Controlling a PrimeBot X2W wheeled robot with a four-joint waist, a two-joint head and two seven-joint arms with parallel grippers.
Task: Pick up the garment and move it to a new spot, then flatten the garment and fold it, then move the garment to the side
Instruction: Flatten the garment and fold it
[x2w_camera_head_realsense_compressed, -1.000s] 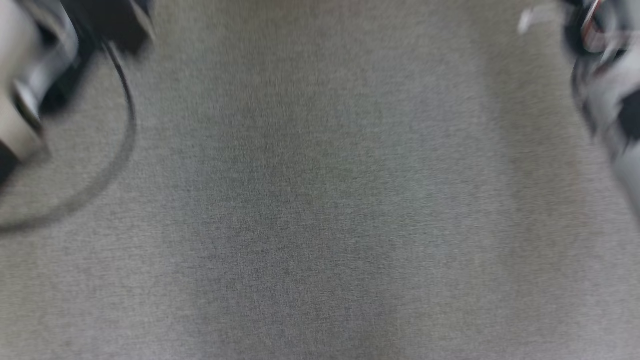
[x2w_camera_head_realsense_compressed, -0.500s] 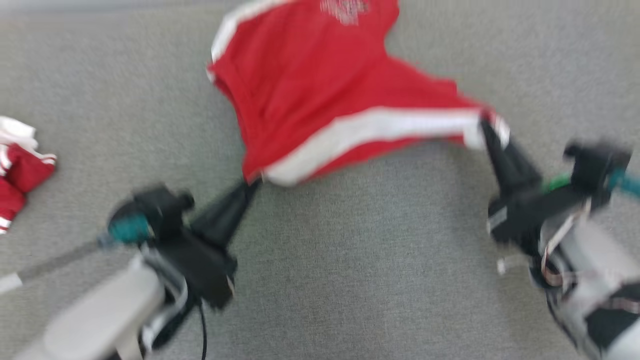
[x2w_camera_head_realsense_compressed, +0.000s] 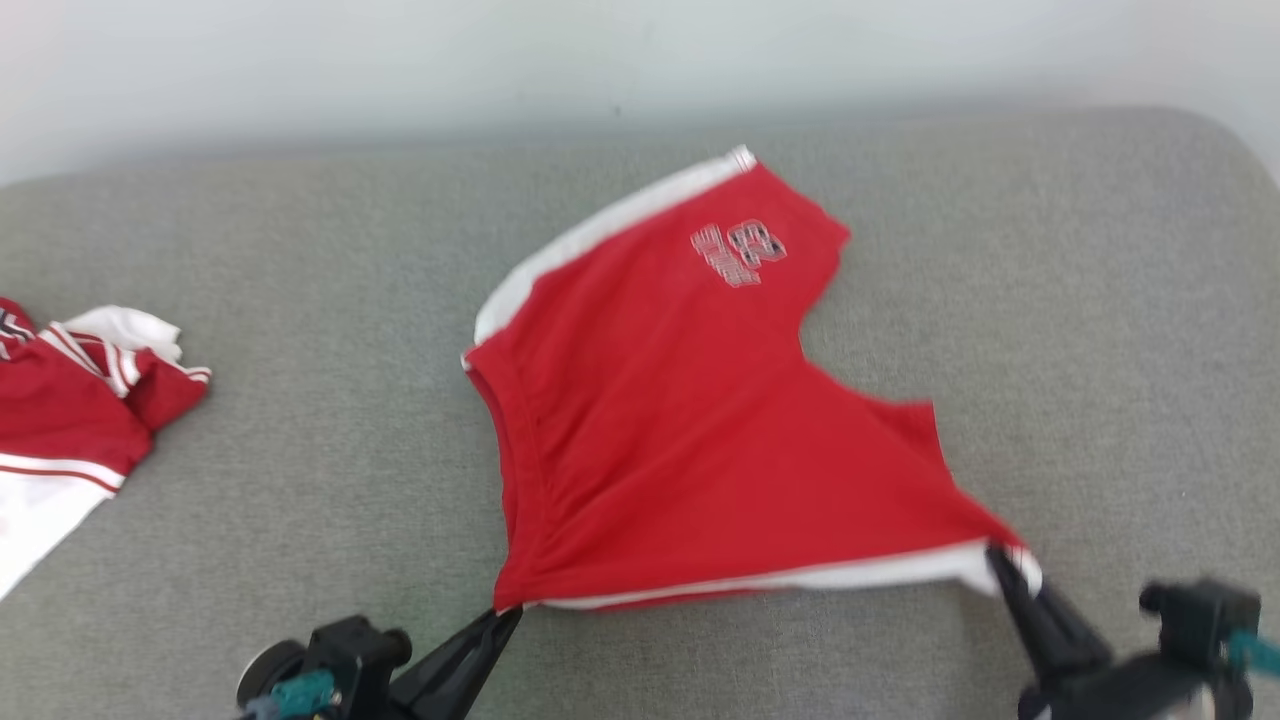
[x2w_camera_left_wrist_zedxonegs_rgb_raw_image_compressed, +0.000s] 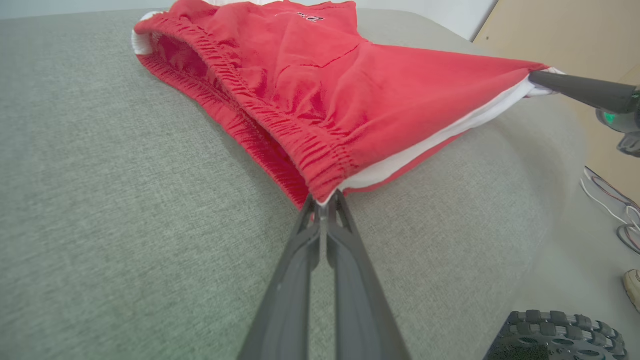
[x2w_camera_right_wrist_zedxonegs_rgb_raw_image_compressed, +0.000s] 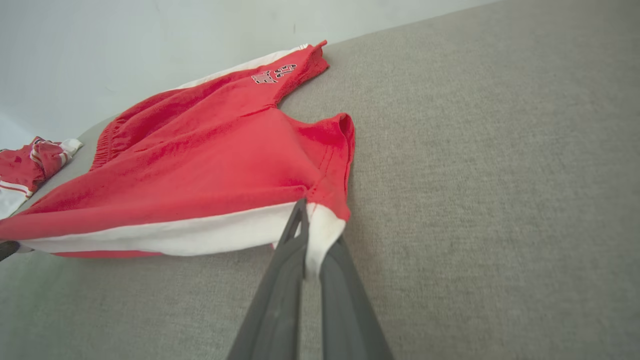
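The garment (x2w_camera_head_realsense_compressed: 680, 420) is a pair of red shorts with white side stripes and a small number print, stretched over the grey cushion. My left gripper (x2w_camera_head_realsense_compressed: 505, 612) is shut on its near waistband corner (x2w_camera_left_wrist_zedxonegs_rgb_raw_image_compressed: 325, 192). My right gripper (x2w_camera_head_realsense_compressed: 995, 560) is shut on the white-striped leg hem (x2w_camera_right_wrist_zedxonegs_rgb_raw_image_compressed: 325, 227) at the lower right. The near edge is pulled taut between the two grippers; the far leg lies on the cushion. In the left wrist view the right gripper's finger (x2w_camera_left_wrist_zedxonegs_rgb_raw_image_compressed: 575, 87) holds the far corner.
Another red and white garment (x2w_camera_head_realsense_compressed: 70, 420) lies crumpled at the cushion's left edge. The grey cushion (x2w_camera_head_realsense_compressed: 250, 300) ends at a pale wall behind. In the left wrist view a black wheel (x2w_camera_left_wrist_zedxonegs_rgb_raw_image_compressed: 555, 335) and cables (x2w_camera_left_wrist_zedxonegs_rgb_raw_image_compressed: 610, 205) sit on the floor to the right.
The head camera has tilted up, so the whole picture has shifted down and the wall has come into view. Both grippers keep their hold on the shorts.
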